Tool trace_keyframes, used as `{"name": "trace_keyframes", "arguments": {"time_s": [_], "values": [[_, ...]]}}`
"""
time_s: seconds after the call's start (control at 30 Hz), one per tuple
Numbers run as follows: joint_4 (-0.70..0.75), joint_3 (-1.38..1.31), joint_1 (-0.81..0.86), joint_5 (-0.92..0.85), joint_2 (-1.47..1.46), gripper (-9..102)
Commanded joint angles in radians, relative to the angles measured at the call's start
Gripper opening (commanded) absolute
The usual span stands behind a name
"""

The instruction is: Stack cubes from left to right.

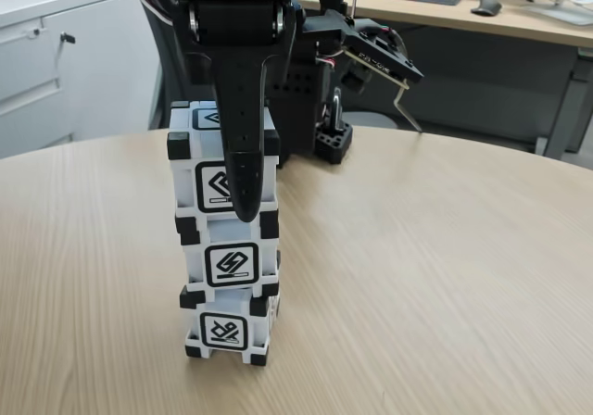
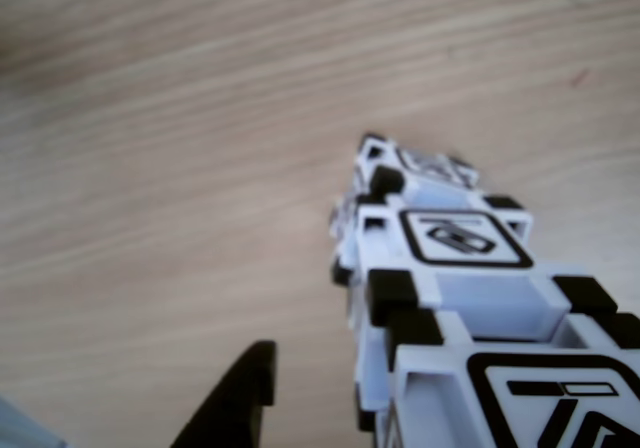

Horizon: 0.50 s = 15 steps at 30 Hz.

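Claw: black finger hangs down across the front of the top cube; tip reaches the seam between top and middle cubes; whether it grips or stands open I cannot tell, second finger is hidden behind the stack
Claw, other view: one dark fingertip sits left of the stack with bare table between it and the cubes; hints at jaws apart, not conclusive
Top cube: seated on the middle cube, roughly square to it
Middle cube: on the bottom cube, shifted slightly toward the right of the fixed view
Bottom cube: flat on the table, with bare table in front of it
Stack: all three cubes up; column upright with small offsets between tiers
Step in hand (judged): releasing the top cube and clearing the tower
How to do it well: part the fingers fully before any lift; rise straight up, no sideways drift, since the finger tip lies close to the top cube's face; move slowly until the tip is above the top edge; then retract
Risk: a dragged finger could tip the column
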Motion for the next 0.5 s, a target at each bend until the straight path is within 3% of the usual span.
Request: {"name": "trace_keyframes", "arguments": {"time_s": [0.0,0.47], "values": [[0.018,0.015,-0.002,-0.014,-0.003,52],[0.021,-0.137,0.005,-0.025,-0.003,53]]}}
